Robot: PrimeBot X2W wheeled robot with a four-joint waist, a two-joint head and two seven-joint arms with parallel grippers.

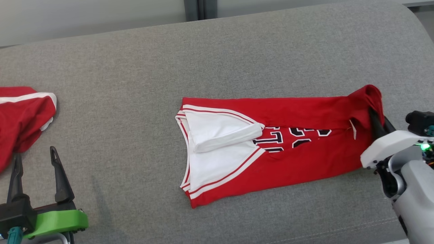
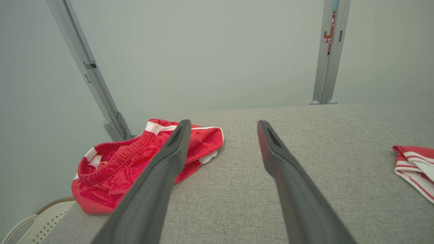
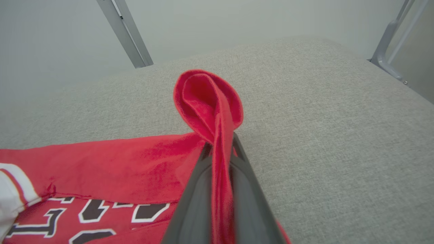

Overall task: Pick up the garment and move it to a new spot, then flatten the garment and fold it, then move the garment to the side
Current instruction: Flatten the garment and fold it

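The garment (image 1: 298, 115) is a red jersey with white trim and dark lettering, folded lengthwise into a long strip across the middle of the grey surface. Its white-lined neck end points left. My right gripper (image 1: 374, 117) is shut on the far right corner of the garment (image 3: 206, 101), and the pinched cloth bunches up in a loop between the fingers (image 3: 244, 169). At the lower left my left gripper (image 1: 34, 159) stands open above the bare surface, holding nothing; its fingers (image 2: 162, 169) spread wide in the left wrist view.
A pair of red shorts (image 1: 20, 118) with white stripes lies crumpled at the left edge of the grey upholstered surface (image 1: 237, 57), just beyond my left gripper (image 2: 222, 130). Metal frame posts (image 2: 327, 51) stand behind. A white perforated basket (image 2: 30, 223) sits below the left edge.
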